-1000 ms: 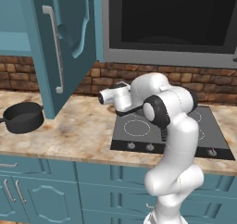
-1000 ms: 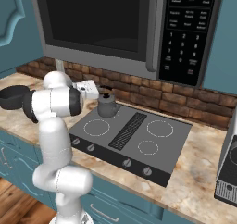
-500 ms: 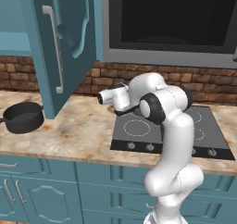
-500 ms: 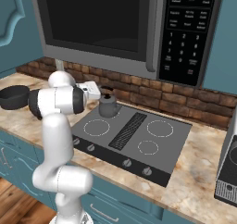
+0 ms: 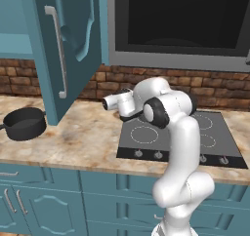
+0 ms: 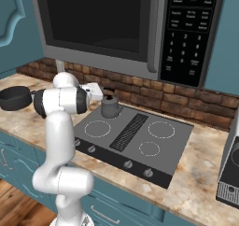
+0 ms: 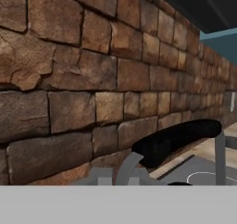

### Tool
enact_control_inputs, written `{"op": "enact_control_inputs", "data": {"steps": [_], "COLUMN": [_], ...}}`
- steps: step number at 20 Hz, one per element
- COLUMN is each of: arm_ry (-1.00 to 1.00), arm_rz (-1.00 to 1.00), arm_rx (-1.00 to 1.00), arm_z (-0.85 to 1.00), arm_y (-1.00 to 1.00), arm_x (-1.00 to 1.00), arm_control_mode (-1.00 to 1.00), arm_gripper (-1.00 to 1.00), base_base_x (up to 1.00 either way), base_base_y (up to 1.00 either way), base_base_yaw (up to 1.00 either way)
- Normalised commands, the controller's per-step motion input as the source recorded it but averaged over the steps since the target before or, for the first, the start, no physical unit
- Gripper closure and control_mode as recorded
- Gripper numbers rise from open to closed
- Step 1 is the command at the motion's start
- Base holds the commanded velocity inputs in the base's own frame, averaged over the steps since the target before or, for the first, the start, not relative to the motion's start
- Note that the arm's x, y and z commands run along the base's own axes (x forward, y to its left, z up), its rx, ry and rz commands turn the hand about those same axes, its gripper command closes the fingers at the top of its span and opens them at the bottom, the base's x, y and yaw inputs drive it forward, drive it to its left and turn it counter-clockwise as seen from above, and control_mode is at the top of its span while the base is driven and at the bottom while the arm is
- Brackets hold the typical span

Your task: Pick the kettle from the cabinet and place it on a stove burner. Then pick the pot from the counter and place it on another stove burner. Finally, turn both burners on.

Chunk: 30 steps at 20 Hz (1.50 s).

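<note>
claw point(image 6: 105, 93) shut tight, fingers together on the black handle point(image 7: 173, 139) of the kettle point(image 6: 111, 107); handle seen close in the hand view, a thick dark bar on grey struts, brick wall point(image 7: 69, 79) right behind it. kettle hanging under the claw, at the back left corner of the cooktop point(image 6: 140, 143), base at or just above the dark surface; cannot tell whether touching. nearest burner ring point(image 6: 97, 128) in front of the claw, toward the knobs point(image 6: 127, 164); two more rings point(image 6: 161, 129) off to the far side past the ribbed strip. pot point(image 5: 23, 123) well apart from the claw, out on the counter point(image 5: 83, 137) beyond the open cabinet door point(image 5: 63, 49) with its long silver handle point(image 5: 57, 52). microwave point(image 6: 126, 26) above the claw, dark glass front and keypad. second dark appliance at the far end of the counter point(image 6: 229, 169), well apart from the claw.
</note>
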Motion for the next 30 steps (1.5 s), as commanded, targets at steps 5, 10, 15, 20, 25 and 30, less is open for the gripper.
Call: {"op": "enact_control_inputs", "data": {"steps": [5,10,15,20,25,30], "arm_ry": [0.0,-0.01,-0.01,-0.02,-0.01,-0.05], "arm_rz": [0.01,0.01,0.02,0.02,0.01,0.0], "arm_rx": [0.0,0.0,0.0,0.0,0.0,0.0], "arm_z": [-0.19,-0.17,-0.15,-0.16,-0.17,-0.16], "arm_y": [0.0,0.0,0.0,0.0,0.0,0.0], "arm_x": [0.23,0.25,0.25,0.25,0.12,0.01], "arm_control_mode": [-1.0,-1.0,-1.0,-1.0,-1.0,-1.0], "arm_gripper": [1.0,1.0,1.0,1.0,1.0,-1.0], "base_base_x": [0.0,0.0,0.0,0.0,0.0,0.0], "base_base_y": [0.0,0.0,0.0,0.0,0.0,0.0], "base_base_yaw": [0.0,0.0,0.0,0.0,0.0,0.0]}}
